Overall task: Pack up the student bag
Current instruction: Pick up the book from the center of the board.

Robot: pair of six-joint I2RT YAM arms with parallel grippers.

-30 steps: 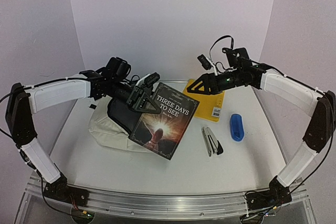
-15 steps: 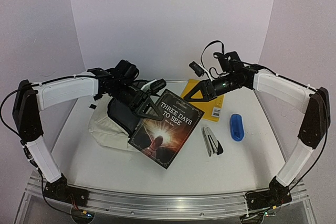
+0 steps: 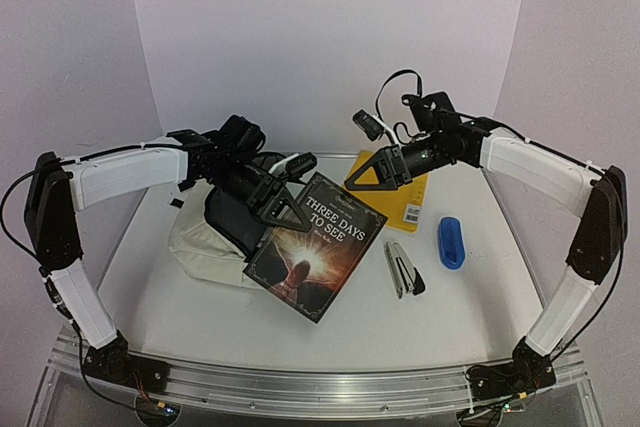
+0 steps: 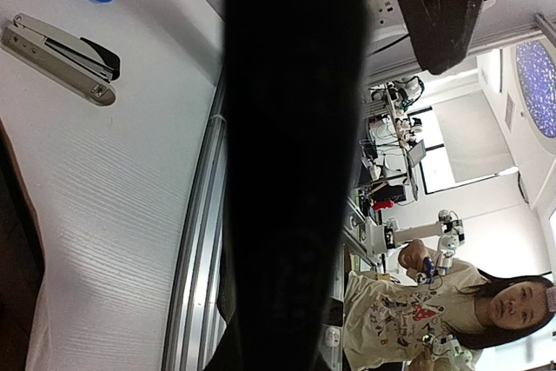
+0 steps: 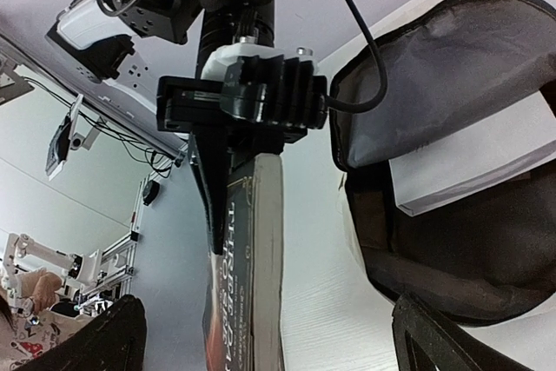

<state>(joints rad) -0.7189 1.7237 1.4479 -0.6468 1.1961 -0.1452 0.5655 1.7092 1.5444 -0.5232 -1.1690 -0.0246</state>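
White tabletop (image 3: 180,307), lilac backdrop. Left gripper (image 3: 288,199) pinches the upper corner of a dark paperback (image 3: 318,245), which is tilted and overlaps the right side of the student bag (image 3: 200,242) in the top view. Right gripper (image 3: 365,175) is spread, nothing between its fingers (image 5: 452,341), raised over a yellow notebook (image 3: 412,202). Bag lies centre-left, mouth gaping, grey lining showing; one flat white block (image 5: 473,167) sits inside. Stapler (image 3: 403,269) and blue oblong object (image 3: 451,242) lie right of the paperback.
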